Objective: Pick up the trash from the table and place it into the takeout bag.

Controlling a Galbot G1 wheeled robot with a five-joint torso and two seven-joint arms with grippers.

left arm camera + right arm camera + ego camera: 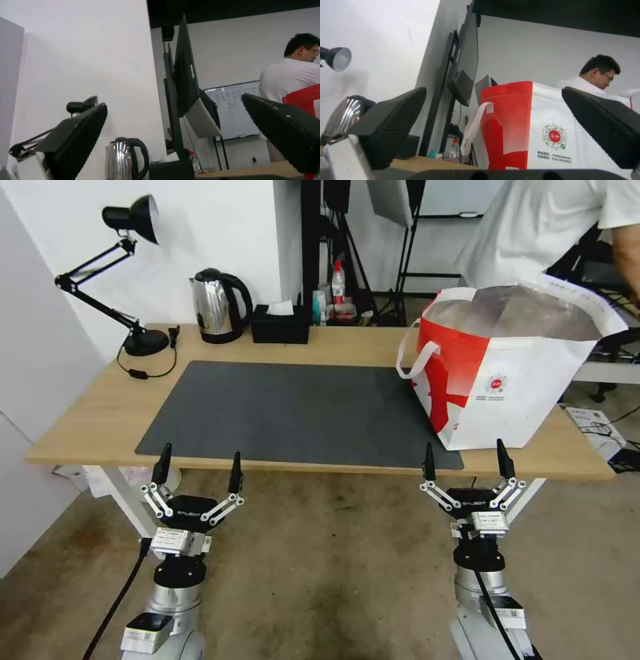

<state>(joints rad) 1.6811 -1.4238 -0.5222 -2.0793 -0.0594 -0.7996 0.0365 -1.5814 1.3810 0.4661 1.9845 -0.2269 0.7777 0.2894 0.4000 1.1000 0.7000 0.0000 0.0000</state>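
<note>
Head view, left gripper (pixel 198 468): it hangs in front of the near edge of the bench (pixel 87 427), well above the top. Its fingers are spread wide and it holds nothing.
Head view, right gripper (pixel 467 463): it is at the same height before the near edge, also spread wide and holding nothing.
Head view, bag (pixel 510 373): it stands upright just beyond the right gripper, almost wholly on bare wood, its left edge at the mat. It is white with a red panel, a white strap on the side and a small round logo. The mouth is open and the silver lining shows.
Head view, trash: I see no bowl and no cup on the bench. Whether something lies inside the bag, I cannot tell.
Head view, other things: a kettle (pixel 217 305), a black tissue box (pixel 281 323) and a lamp (pixel 130 273) stand far beyond the left gripper, at the back edge.
Left wrist view: both fingers are far apart, with the kettle (pixel 125 158) between them in the distance.
Right wrist view: the fingers are far apart and the bag (pixel 533 127) is close ahead, red panel and logo facing the gripper.
Step, my judgement: either the pickup has not started or the task is finished, because both arms wait.
Next move, my judgement: first a piece of trash must be found, then a reach over the mat.
</note>
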